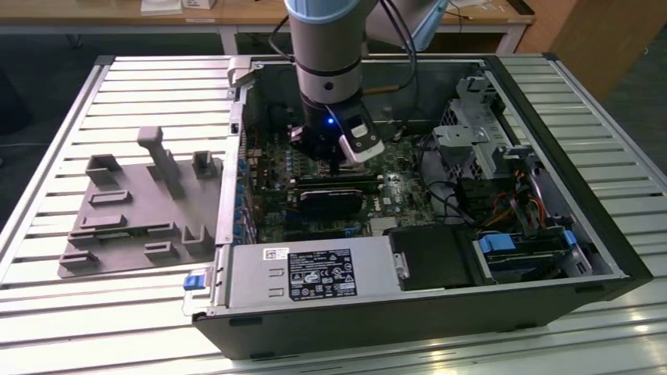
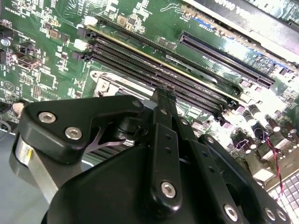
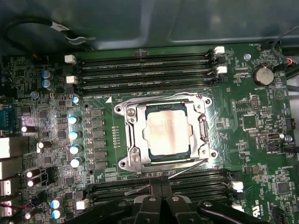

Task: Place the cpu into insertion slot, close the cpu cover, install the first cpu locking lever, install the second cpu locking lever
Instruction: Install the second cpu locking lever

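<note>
The cpu (image 3: 166,133), a pale metallic square, lies in the insertion slot (image 3: 166,108), whose dark frame shows around it on the green board. The silver cpu cover (image 3: 133,135) lies flat over it, the chip showing through its window. One thin locking lever (image 3: 159,98) runs along the far side of the cover. A second lever (image 3: 187,169) sticks out at an angle from the near corner. My gripper (image 3: 161,199) sits just beside the socket's near edge with its black fingers (image 2: 161,100) pressed together, nothing visibly between them. In the exterior view the gripper (image 1: 333,160) hangs low over the board.
Long memory slots (image 3: 140,70) flank the socket on both sides. A black card (image 1: 328,199) lies below the gripper in the exterior view. The open case (image 1: 583,195) walls it in, with a power supply (image 1: 312,273) and drive cage (image 1: 469,133). A grey fixture plate (image 1: 136,211) lies outside.
</note>
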Controlling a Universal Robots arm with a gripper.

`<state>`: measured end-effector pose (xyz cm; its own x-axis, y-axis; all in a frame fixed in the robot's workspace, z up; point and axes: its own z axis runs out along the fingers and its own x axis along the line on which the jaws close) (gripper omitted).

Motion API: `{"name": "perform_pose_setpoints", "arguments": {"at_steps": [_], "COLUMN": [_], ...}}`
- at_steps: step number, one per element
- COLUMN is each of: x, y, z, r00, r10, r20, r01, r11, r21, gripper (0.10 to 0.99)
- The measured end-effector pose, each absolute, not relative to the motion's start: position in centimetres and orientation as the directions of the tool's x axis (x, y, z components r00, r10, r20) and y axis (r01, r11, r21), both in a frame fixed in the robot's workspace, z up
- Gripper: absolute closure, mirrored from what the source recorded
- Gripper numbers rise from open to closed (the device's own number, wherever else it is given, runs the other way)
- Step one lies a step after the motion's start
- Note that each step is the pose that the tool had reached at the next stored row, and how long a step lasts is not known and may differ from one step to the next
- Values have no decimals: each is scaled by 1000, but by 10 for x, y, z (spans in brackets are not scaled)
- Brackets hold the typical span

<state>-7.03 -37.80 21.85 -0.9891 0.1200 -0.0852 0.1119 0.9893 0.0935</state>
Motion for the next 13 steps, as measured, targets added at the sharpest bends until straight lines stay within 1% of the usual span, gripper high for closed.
{"name": "perform_pose_setpoints", "arguments": {"at_steps": [4,8,13], "x": [-73,-78,-83], "y": [-378,-380,-387], "z": [216,214,212], "r00": [-989,-989,-989], "r10": [120,121,124], "r20": [-85,-84,-84], "r01": [112,112,111], "r11": [989,988,983], "r21": [95,111,143], "gripper": [980,980,980]}}
